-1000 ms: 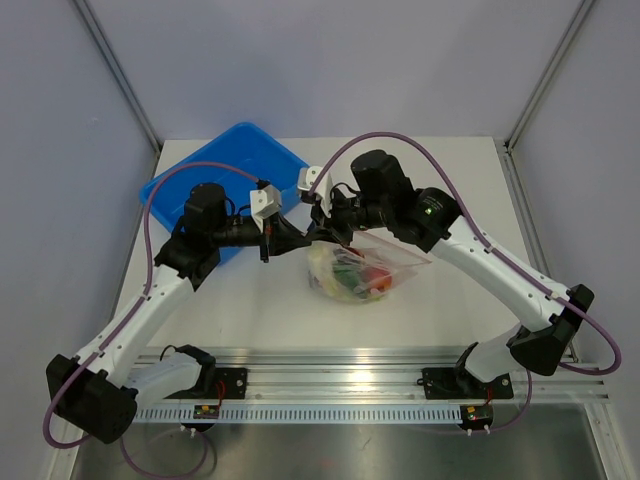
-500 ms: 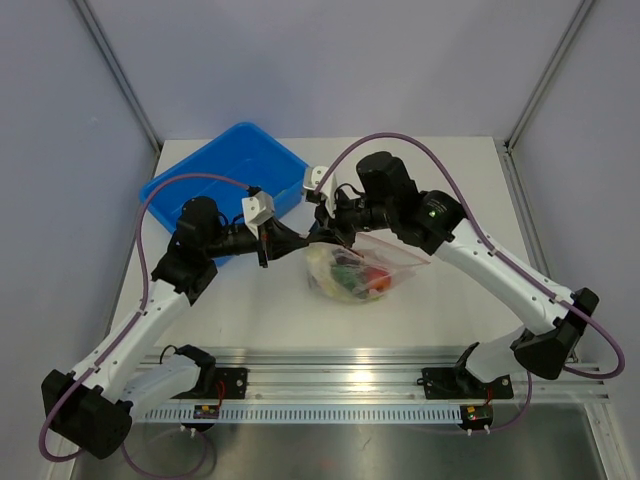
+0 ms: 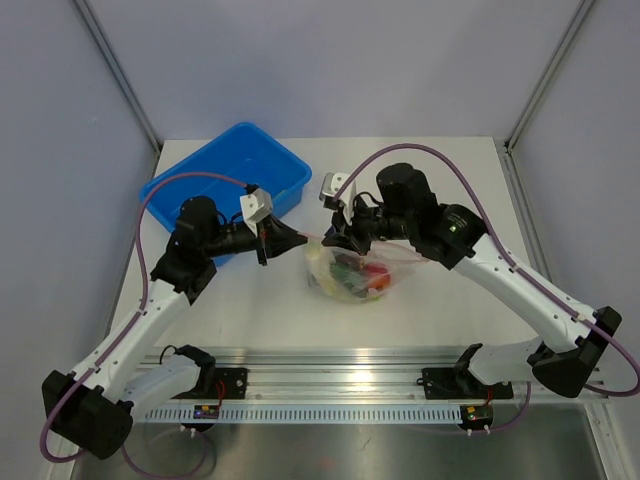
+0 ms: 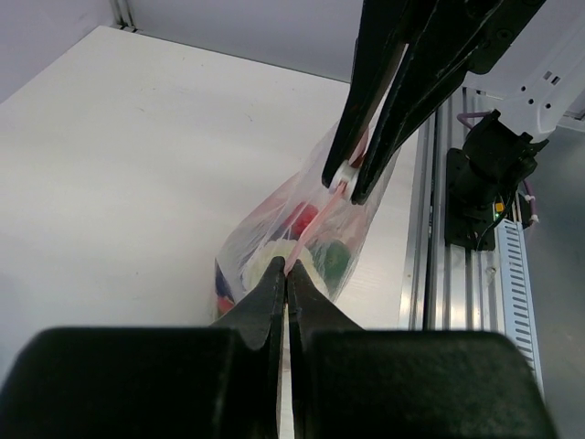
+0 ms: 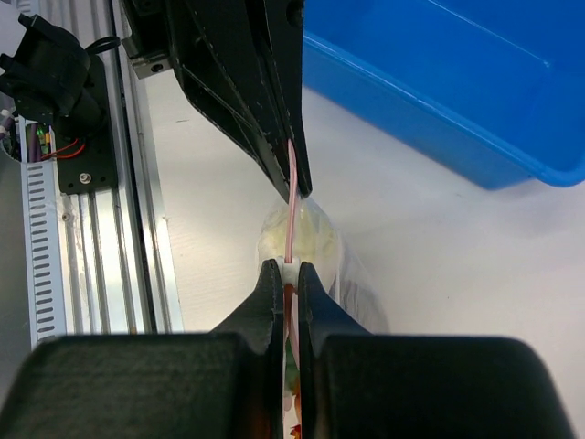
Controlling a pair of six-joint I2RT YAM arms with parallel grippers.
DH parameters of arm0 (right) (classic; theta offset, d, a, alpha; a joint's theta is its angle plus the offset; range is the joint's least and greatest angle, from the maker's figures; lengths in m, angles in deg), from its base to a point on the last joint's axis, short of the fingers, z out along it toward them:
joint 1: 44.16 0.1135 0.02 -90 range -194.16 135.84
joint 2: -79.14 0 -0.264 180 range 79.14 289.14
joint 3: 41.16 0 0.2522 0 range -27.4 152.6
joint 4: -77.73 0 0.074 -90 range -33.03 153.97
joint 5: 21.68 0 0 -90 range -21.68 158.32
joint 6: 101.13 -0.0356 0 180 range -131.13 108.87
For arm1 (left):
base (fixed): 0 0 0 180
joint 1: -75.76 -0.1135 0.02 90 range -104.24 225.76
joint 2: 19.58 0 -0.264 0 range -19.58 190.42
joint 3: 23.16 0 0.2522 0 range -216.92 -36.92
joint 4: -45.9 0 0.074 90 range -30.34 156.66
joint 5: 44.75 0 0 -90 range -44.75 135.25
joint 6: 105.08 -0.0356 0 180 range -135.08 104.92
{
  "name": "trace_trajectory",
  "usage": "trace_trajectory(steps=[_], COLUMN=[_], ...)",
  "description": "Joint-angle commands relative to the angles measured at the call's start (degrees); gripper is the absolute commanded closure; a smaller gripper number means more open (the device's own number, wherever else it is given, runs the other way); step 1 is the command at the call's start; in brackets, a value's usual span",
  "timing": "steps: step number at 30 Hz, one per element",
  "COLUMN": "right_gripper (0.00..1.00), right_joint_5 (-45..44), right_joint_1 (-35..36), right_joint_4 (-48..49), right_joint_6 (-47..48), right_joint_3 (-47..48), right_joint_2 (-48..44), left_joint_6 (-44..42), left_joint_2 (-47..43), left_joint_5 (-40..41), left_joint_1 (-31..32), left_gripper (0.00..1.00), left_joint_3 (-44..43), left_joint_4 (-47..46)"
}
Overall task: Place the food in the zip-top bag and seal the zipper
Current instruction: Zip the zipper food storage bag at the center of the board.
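Crinkly clear zip-top bag [image 3: 325, 268] of food [image 3: 372, 272], pink zipper [image 5: 291, 187] pinched taut by left end effector [image 4: 286, 274] and right end effector [image 5: 285, 271]

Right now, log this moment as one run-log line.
step: sealing | left gripper: shut on zipper | right gripper: shut on zipper | zipper: stretched between both | food: inside zip-top bag

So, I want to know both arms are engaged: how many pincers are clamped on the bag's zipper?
2. The left pincer is shut on the zipper at its left end; the right pincer is shut on it further along to the right.
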Motion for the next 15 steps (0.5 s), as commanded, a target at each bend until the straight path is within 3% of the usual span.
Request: trace_trajectory(steps=[1,15], right_gripper=[1.00,1.00], right_joint_5=[-2.0,-3.7], right_joint_1=[-1.3,-3.2], right_joint_4=[-0.8,-3.3], right_joint_6=[-1.2,-1.6], right_joint_3=[-1.3,-5.1], right_joint_2=[-3.1,-8.9], left_joint_6=[-0.2,-1.0], left_joint_2=[-0.6,-0.9], left_joint_5=[2.2,2.3], left_joint_1=[-1.3,-4.5], left_gripper=[1.00,1.00], left_joint_3=[-1.0,-1.0], left_joint_4=[-4.8,-2.9])
